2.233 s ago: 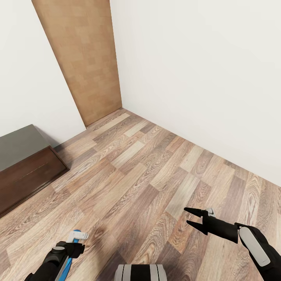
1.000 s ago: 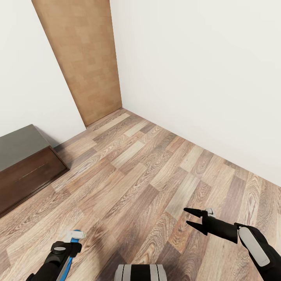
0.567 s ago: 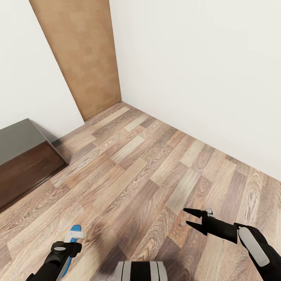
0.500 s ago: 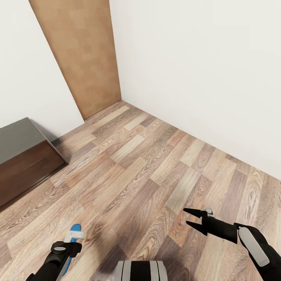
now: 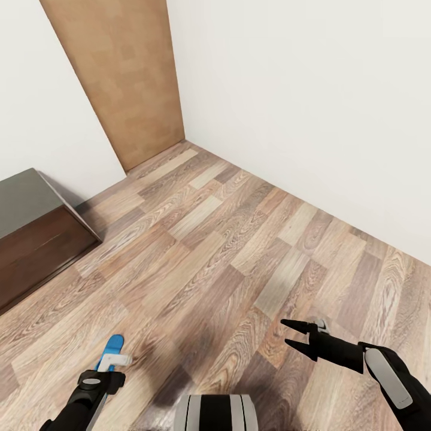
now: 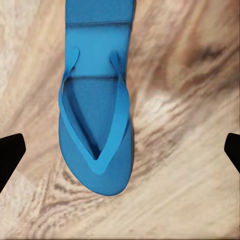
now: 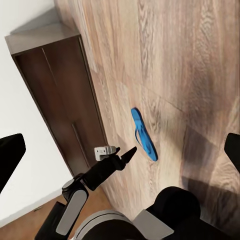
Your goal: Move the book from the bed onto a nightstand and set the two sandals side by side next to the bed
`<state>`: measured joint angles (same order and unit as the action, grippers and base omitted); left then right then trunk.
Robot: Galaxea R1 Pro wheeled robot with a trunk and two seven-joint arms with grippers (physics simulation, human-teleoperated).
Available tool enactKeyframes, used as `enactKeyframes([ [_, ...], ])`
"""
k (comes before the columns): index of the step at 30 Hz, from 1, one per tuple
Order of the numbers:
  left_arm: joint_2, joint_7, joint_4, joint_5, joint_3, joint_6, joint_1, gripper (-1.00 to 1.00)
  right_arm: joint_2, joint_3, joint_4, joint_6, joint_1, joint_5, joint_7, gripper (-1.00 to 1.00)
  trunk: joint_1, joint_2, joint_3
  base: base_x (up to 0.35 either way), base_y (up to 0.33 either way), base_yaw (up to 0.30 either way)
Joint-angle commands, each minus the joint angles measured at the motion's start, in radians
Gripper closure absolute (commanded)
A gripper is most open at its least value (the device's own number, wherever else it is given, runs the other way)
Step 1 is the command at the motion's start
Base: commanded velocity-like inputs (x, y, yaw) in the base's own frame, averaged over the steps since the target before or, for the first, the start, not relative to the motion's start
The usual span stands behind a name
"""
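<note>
sandal (image 6: 97,115) now out of L hand (image 6: 120,147) | flat on floor (image 5: 239,239), under it | hand released

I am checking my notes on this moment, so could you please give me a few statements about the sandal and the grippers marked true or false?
1. The blue sandal lies flat on the wood floor. True.
2. The left gripper is clamped on the sandal. False: its fingers stand wide apart above it.
3. The right gripper is open and empty. True.
4. A dark brown cabinet stands against the wall. True.
5. Two sandals lie side by side. False: one sandal is seen.
</note>
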<state>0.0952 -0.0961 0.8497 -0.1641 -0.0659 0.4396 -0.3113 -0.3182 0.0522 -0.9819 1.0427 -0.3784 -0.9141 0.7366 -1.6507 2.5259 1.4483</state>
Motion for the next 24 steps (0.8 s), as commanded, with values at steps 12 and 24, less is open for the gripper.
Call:
enactKeyframes([
  [12, 0.001, -0.002, 0.005, -0.008, -0.002, 0.005, 0.0, -1.0, 0.002, 0.002, 0.0, 0.005, 0.0, 0.004, 0.004, -1.0, -0.005, 0.003, 0.047, 0.0, 0.0, 0.0],
  [24, 0.001, -0.002, 0.006, -0.008, -0.002, 0.005, 0.0, -1.0, 0.003, 0.002, 0.0, 0.005, 0.0, 0.004, 0.004, -1.0, -0.011, 0.006, 0.094, 0.0, 0.0, 0.0],
])
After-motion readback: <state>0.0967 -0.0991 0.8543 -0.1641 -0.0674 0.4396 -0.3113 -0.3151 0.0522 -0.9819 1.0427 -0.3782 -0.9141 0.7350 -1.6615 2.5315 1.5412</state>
